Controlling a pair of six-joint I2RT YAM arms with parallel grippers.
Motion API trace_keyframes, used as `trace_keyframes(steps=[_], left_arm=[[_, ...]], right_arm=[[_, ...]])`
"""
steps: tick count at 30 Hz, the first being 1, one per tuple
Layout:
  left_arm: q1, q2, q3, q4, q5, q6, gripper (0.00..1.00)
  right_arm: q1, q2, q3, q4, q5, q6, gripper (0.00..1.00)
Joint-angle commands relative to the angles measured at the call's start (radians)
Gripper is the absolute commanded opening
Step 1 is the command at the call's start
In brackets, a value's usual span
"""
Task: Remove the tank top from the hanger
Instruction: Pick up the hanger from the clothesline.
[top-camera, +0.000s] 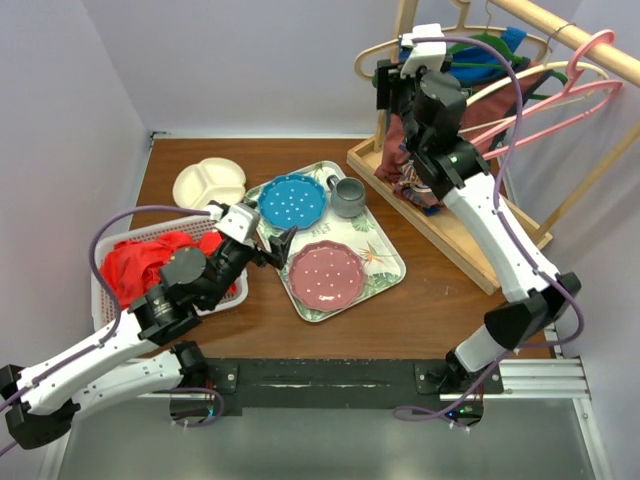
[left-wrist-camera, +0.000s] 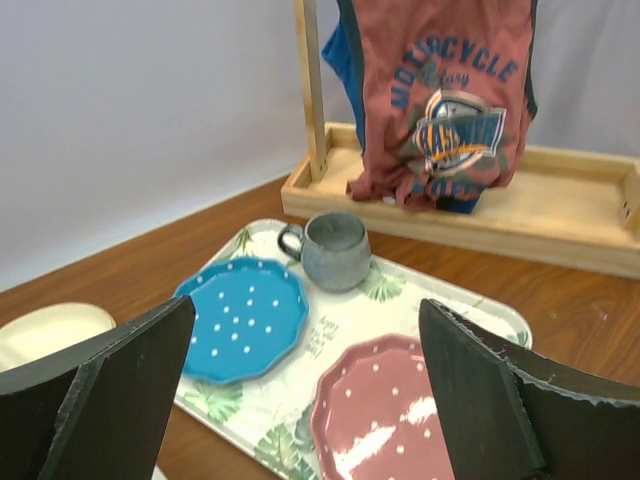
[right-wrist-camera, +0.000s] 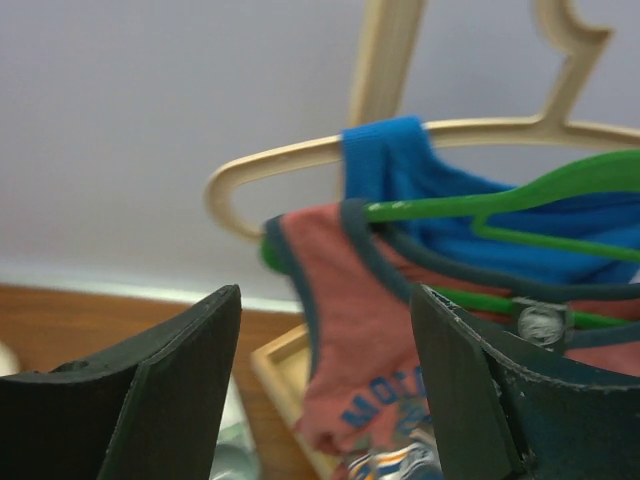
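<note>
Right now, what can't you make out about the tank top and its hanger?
- Top view: the right arm covers most of the tank top and its hanger.
- Left wrist view: the top edge cuts off the straps and hanger.
- Right wrist view: the jaws and bottom edge hide the lower half; the print is blurred.

A faded red tank top (left-wrist-camera: 440, 100) with dark navy trim hangs from a green hanger (right-wrist-camera: 520, 195) at the far right of the table. Its front faces the table and carries arched blue lettering reading "MOTORCYCLE" above an orange, blue and white emblem. One shoulder strap is looped over the hanger's rounded end, the trim lying against the green arm. The body drops straight down, and the hem bunches in folds on the rack's wooden base (left-wrist-camera: 560, 215).
</note>
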Motion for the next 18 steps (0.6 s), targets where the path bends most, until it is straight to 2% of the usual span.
trace_keyframes(steps=[1,3,9,13,18], left_arm=[[-0.007,-0.010,-0.008,-0.066,0.012,-0.018,1.00],[-0.007,-0.026,-0.025,-0.045,0.009,-0.009,1.00],[-0.009,-0.010,-0.041,-0.012,0.026,-0.011,1.00],[-0.009,0.036,-0.027,-0.026,0.040,-0.015,1.00],[-0.009,0.050,-0.021,-0.026,0.040,-0.014,1.00]], right_arm=[[-0.064,0.045,0.093,0.221,0.197,-0.201,0.72],[-0.107,0.072,0.123,0.258,0.248,-0.220,0.71],[-0.233,0.130,0.199,0.235,0.184,-0.123,0.67],[-0.274,0.188,0.285,0.191,0.076,-0.062,0.66],[-0.285,0.243,0.328,0.244,0.087,-0.120,0.63]])
